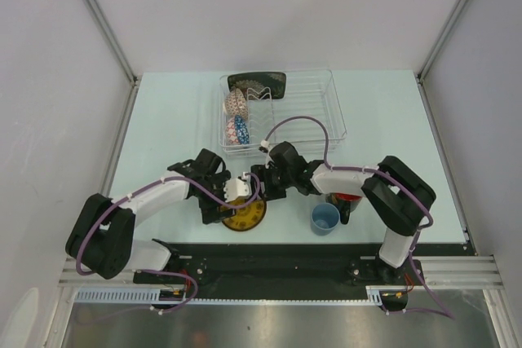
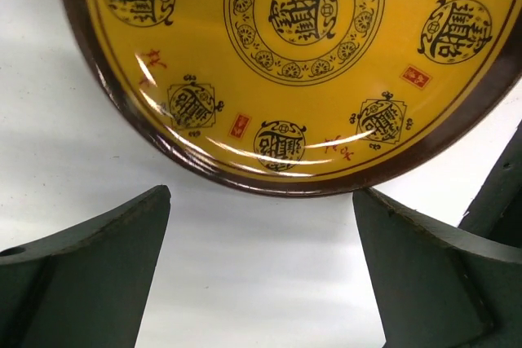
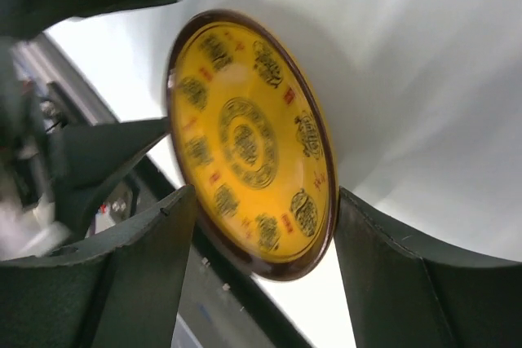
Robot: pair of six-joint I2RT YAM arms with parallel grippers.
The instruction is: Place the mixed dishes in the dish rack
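Rack point(image 1: 314, 91), beyond both end effectors, holds plate point(image 1: 258, 83), beige bowl point(image 1: 236, 103) and blue bowl point(image 1: 241, 129); saucer point(image 3: 245, 136), cup point(image 1: 325, 218) and mug point(image 1: 349, 200) wait on the tabletop point(image 1: 391, 136). Right end effector point(image 3: 266, 197) straddles the saucer's rim, pinch not certain. Left end effector point(image 2: 263, 201) gapes empty just short of it, crowding that lift.

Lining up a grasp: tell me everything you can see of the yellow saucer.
The yellow saucer is round, glossy and ceramic-looking, with a dark brown rim, black character medallions and red seals. It seems to lie face up on the table near the front edge. The open left gripper faces its rim without touching; the right gripper straddles it, contact unclear.
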